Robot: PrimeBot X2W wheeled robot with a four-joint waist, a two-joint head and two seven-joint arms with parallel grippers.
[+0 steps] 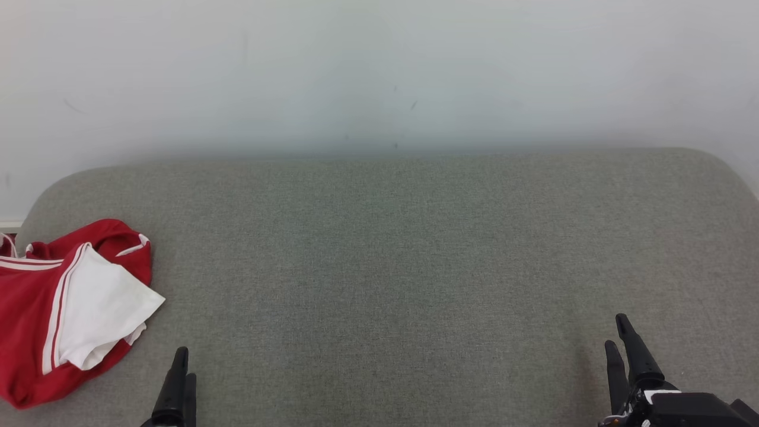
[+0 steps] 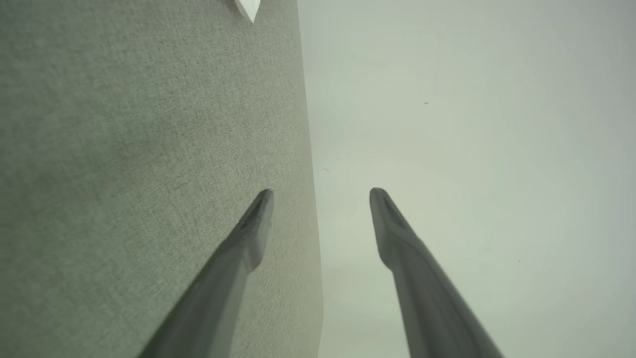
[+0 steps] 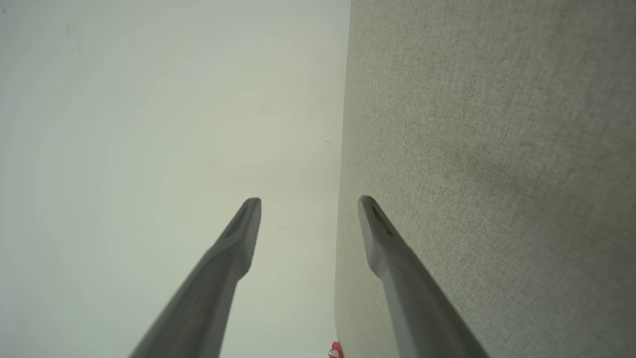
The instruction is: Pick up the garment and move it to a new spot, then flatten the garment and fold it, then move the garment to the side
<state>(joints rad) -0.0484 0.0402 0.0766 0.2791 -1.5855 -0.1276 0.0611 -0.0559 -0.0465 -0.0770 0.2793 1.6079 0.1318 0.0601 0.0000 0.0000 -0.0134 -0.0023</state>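
A red garment (image 1: 35,320) with white stripes and a white panel lies crumpled at the left end of the grey fabric surface (image 1: 385,267). A white corner of the garment (image 2: 248,9) peeks in at the top of the left wrist view, and a red speck of the garment (image 3: 336,351) sits at the bottom edge of the right wrist view. My left gripper (image 1: 181,365) hovers low at the lower left, just right of the garment, open and empty, as the left gripper (image 2: 320,191) shows at the wrist. My right gripper (image 1: 616,332) stands open and empty at the lower right, far from the garment; the right gripper (image 3: 309,200) has clearly spread fingers.
The grey surface has rounded back corners and meets a pale wall (image 1: 379,71) behind it. Its wide middle stretch lies between my two grippers.
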